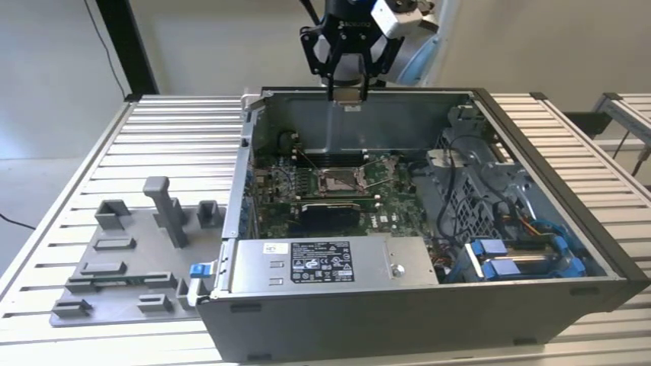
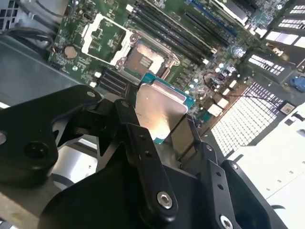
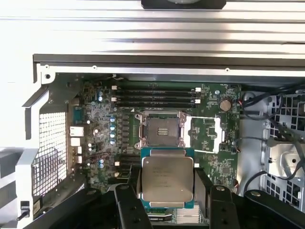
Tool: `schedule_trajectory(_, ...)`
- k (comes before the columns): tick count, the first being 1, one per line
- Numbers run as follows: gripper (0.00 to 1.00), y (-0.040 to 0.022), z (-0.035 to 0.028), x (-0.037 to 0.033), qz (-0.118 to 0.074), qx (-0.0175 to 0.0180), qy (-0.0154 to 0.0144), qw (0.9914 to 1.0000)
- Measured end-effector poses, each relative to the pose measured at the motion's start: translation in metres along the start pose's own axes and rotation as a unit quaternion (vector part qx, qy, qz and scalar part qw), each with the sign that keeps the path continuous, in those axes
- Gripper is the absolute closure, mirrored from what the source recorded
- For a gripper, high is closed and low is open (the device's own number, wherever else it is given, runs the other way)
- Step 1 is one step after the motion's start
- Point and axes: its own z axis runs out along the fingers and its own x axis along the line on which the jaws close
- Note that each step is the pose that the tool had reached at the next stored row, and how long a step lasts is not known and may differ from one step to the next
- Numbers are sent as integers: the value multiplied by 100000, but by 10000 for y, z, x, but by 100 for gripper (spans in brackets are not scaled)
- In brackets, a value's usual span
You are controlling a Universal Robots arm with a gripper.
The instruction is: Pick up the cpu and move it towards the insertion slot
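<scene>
My gripper [image 1: 348, 97] hangs high over the rear wall of the open computer case and is shut on the cpu [image 3: 167, 179]. The cpu is a thin square chip with a silvery top and a green rim, clamped by its two side edges between the black fingers [image 3: 202, 183]. The second wrist view shows the cpu [image 2: 159, 112] tilted between the fingers. The insertion slot [image 1: 336, 181] is a square socket with a silver frame on the green board in the middle of the case. It lies below and just beyond the held cpu in both wrist views [image 3: 159, 131] [image 2: 143, 58], with a clear gap between them.
The grey case [image 1: 529, 297] stands on a slatted metal table [image 1: 173, 137]. A grey power supply [image 1: 320, 263] is at its front, with blue-tipped cables [image 1: 508, 259] on the exterior view's right. Long black memory slots [image 3: 155, 95] run beside the socket. Grey fixture blocks [image 1: 133, 252] stand on the exterior view's left.
</scene>
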Motion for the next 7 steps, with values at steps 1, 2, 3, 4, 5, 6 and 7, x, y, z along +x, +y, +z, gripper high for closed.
schedule_trajectory(1,100,0,0,0,-6,-7,-2,100000)
schedule_trajectory(2,100,0,0,0,-8,-8,-2,100000)
schedule_trajectory(3,100,0,0,0,-8,-10,-5,100000)
schedule_trajectory(4,100,1,0,0,-2,-7,-1,100000)
schedule_trajectory(5,100,2,0,0,-2,-7,-2,100000)
schedule_trajectory(6,100,2,0,0,-2,-8,-1,100000)
schedule_trajectory(7,100,2,0,0,0,-10,-2,100000)
